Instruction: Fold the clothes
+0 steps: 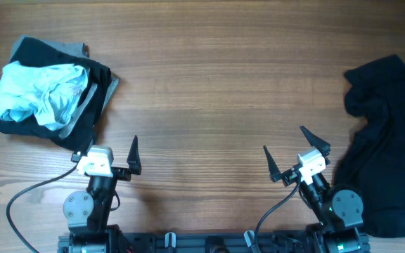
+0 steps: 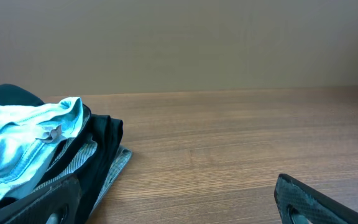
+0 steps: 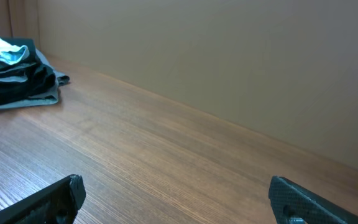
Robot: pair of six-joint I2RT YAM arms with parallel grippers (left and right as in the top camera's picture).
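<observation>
Spread wide and empty: left fingers (image 1: 134, 154), right fingers (image 1: 270, 165); clothes pile (image 1: 44, 91) at ten o'clock, black garment (image 1: 389, 140) at three.

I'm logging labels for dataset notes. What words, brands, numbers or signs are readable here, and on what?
None readable.
The light blue garment shows a small pale patch in the left wrist view, perhaps a tag, too blurred to read.
The black garment, the table, the left end effector and the right end effector show no lettering.
</observation>
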